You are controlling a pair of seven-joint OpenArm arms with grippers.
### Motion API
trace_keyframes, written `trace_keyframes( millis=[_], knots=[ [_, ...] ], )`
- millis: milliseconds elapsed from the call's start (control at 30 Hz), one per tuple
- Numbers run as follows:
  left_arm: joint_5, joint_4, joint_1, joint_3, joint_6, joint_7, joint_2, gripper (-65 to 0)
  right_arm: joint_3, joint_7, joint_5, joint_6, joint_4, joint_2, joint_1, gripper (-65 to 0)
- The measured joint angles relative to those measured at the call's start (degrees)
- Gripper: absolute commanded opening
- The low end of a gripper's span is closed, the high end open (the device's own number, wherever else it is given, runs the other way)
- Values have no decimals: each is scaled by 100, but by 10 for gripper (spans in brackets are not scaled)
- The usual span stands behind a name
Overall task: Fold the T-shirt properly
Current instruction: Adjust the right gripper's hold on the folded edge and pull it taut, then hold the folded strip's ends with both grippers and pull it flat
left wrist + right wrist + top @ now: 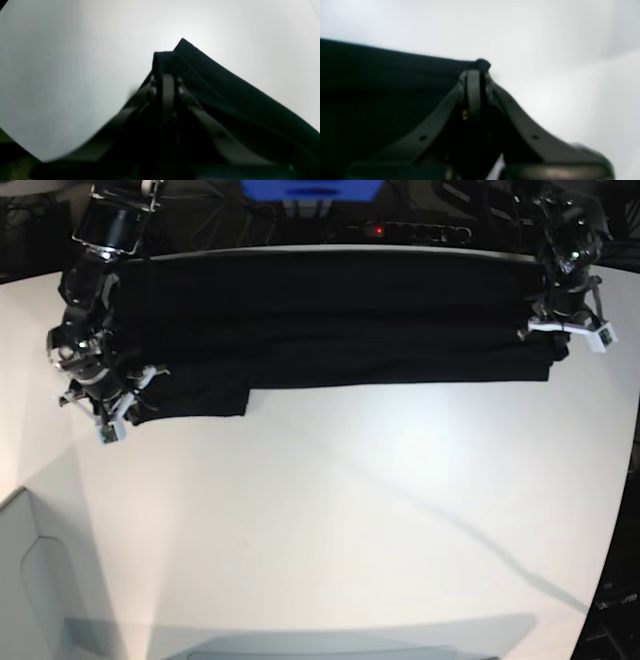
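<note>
Bare tabletop (330, 520) in front; T-shirt (330, 330) stretched between both arms.
Left end effector (568, 328) and right end effector (105, 402) each clamped shut on opposite shirt ends; long axis runs side to side.

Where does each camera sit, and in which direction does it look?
Left wrist: on the left arm, looking along the shut left tool pinching the T-shirt corner over the white table.
Right wrist: on the right arm, looking along the shut right tool gripping the T-shirt's edge.
Base: above, looking down; both arms show.
All share the T-shirt.
</note>
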Motion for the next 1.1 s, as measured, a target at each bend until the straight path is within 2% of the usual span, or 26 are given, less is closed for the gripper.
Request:
trace_keyframes(
  millis=[200, 333, 467, 533, 667, 833, 933, 1100],
  knots=[
    [-20, 2, 0, 0, 0, 0, -2, -650, 0, 63, 48, 0, 1871, -245, -721, -650],
    [-17, 13, 2, 0, 2, 7, 7, -650, 157, 68, 107, 7, 2540, -404, -1351, -650],
    [-17, 13, 2, 0, 2, 4, 0, -650, 619, 24, 70, 15, 2535, -573, -1628, -650],
    [-17, 13, 0, 0, 0, 0, -7, -650, 809, 85, 72, 9, 2538, -549, -1794, -650],
    [-20, 13, 15, 0, 0, -2, -26, -650, 885, 24, 48, 13, 2540, -713, -2218, -650],
    [-13, 24, 13, 0, 0, 2, -59, -650, 861, 85, 114, 22, 2553, -726, -2699, -650],
    [-13, 33, 15, 0, 0, 2, -55, -650, 879, 72, 61, 422, 2551, -721, -2887, -650],
    [-15, 35, 15, 0, 0, 7, -57, -650, 1300, 87, 94, 450, 2553, -870, -3042, -650]
  ],
)
